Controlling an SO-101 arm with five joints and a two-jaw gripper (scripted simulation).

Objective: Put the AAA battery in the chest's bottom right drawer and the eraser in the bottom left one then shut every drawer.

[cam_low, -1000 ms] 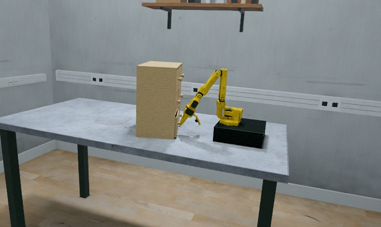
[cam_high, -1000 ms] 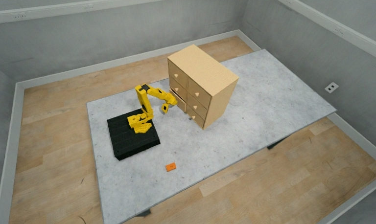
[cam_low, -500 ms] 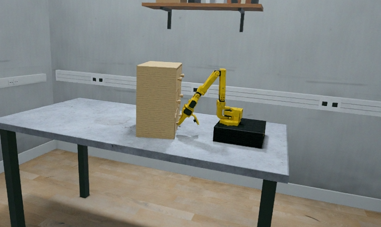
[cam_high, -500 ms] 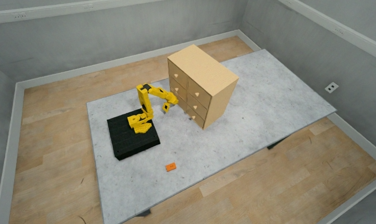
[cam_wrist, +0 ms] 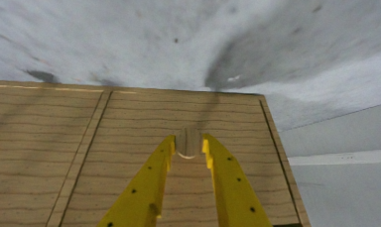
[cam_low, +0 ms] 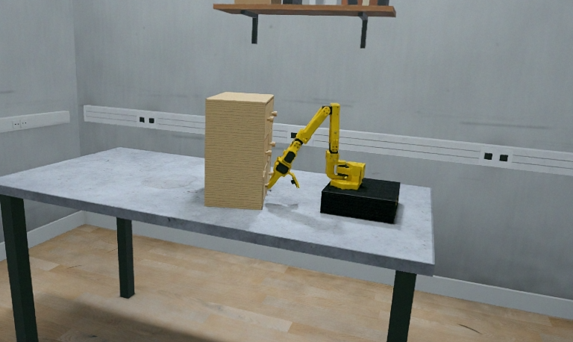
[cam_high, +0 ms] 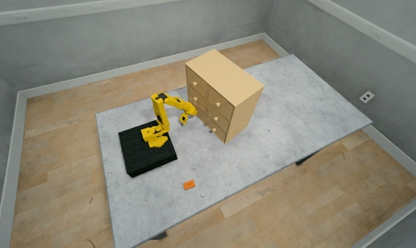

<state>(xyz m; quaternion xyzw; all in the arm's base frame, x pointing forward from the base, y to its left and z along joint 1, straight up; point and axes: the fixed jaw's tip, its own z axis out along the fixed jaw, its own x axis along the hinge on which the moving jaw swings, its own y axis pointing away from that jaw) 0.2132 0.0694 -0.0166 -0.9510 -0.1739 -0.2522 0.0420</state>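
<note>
Grey table (cam_low: 126, 173), tan wooden chest (cam_high: 228, 79), yellow fingers clamped on bottom-left drawer knob (cam_wrist: 189, 141).

We see the chest (cam_high: 225, 89) upright on the bench, tan wood grain, two columns by three rows of knobbed drawers, all fronts flush. Bottom-row left drawer (cam_wrist: 184, 153) is shut, its round knob (cam_wrist: 189, 142) pinched in the gripper (cam_wrist: 189, 150). Orange eraser (cam_high: 188, 184) lies flat, well apart from the chest.
</note>
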